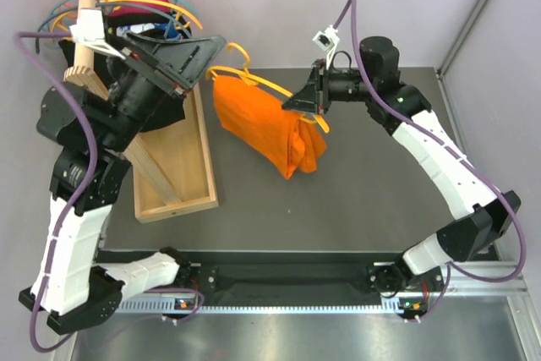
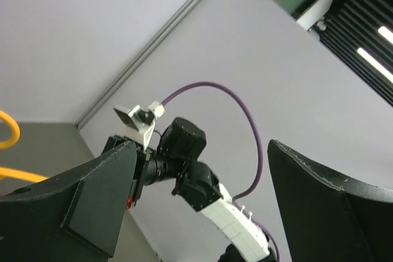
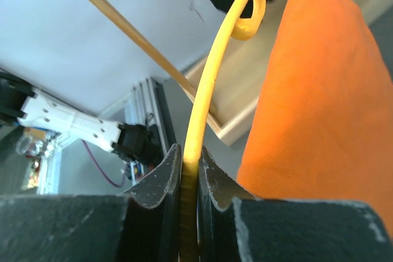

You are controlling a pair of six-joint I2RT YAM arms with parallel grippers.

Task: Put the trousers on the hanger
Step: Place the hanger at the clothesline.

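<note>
Two robot arms are seen over a dark grey worktop [image 1: 380, 209]. A thin amber-yellow plastic hanger [image 1: 254, 80] is pinched by one curved arm in the right gripper [image 1: 306, 97], whose jaws are nearly closed on it, so that it is held up. Large bright orange fabric trousers [image 1: 262, 128] are draped over the hanger at the worktop's far middle. The left gripper [image 1: 199, 65] is spread wide, holds nothing, and is raised apart from the cloth.

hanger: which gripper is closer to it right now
Right. The right gripper is shut on the hanger, on its arm beside the trousers. The left gripper is open, raised just off to the hanger's left, holding nothing.
</note>
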